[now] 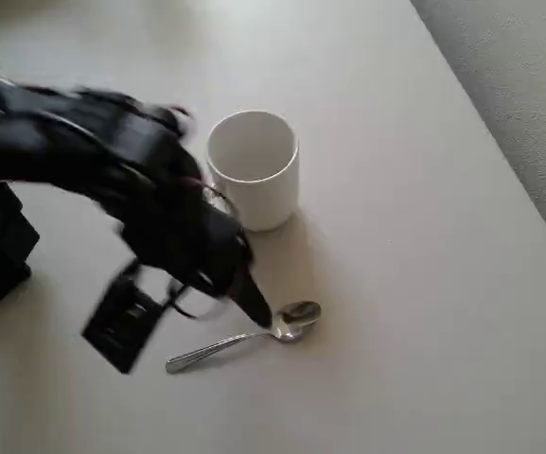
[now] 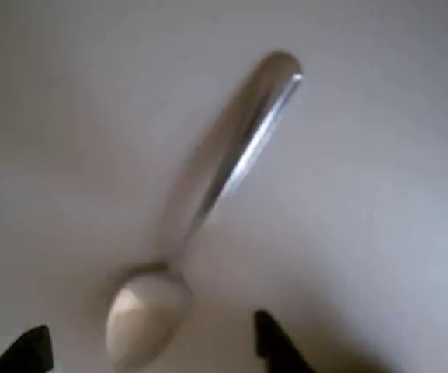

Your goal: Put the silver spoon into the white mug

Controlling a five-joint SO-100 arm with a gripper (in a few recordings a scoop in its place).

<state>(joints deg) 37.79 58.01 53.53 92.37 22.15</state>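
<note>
Pale table (image 1: 424, 312) under everything; black arm (image 1: 83, 151) reaches in from the left of the overhead view, blurred; white mug (image 1: 254, 168) upright, mouth up, just beside the arm; silver spoon (image 1: 244, 338) flat on the table below the mug, apart from it, bowl to the right; gripper (image 2: 150, 346) over the spoon's bowl, fingers (image 2: 274, 346) spread apart, one each side in the wrist view, not gripping.
</note>
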